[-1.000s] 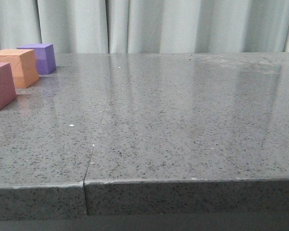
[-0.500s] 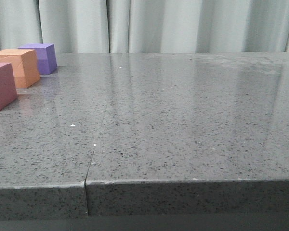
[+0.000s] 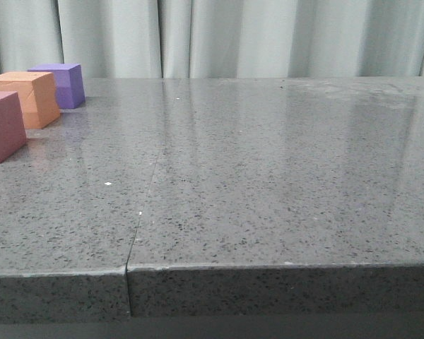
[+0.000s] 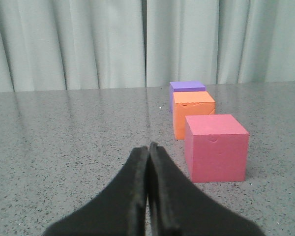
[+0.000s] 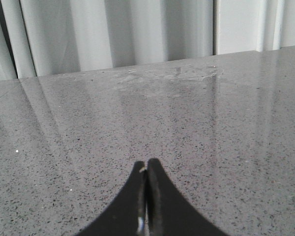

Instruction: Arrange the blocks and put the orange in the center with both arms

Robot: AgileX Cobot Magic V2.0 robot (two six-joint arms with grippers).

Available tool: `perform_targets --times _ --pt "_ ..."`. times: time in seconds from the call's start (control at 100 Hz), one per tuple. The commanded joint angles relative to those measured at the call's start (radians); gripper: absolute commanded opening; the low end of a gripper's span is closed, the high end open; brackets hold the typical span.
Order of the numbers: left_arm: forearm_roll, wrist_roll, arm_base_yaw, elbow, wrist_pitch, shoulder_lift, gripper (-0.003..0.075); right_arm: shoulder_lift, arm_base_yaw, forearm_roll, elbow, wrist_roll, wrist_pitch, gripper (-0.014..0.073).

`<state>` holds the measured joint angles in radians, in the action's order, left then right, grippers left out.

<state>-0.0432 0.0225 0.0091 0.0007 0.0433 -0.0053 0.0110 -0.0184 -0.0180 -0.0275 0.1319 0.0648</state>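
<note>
We see the purple block (image 3: 60,85), orange block (image 3: 30,99) and pink block (image 3: 3,126) lined up at the frame's left on the tabletop (image 3: 268,176); the left gripper (image 4: 148,147) and right gripper (image 5: 146,164) both have jaws closed, empty.

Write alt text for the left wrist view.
The closed left gripper hangs over a grey speckled table, holding nothing. Ahead, three cubes line up toward a pale curtain: pinkish-red cube nearest, orange cube next, purple cube farthest.
</note>
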Motion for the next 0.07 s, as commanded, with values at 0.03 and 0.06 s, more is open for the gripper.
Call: perform_targets --times 0.03,0.06 --pt "0.008 0.007 0.004 0.039 -0.082 -0.028 -0.002 0.022 -0.006 0.008 0.017 -0.009 -0.071 -0.0067" --pt "0.008 0.007 0.004 0.039 -0.082 -0.028 -0.002 0.022 -0.006 0.008 0.017 -0.009 -0.071 -0.0067"
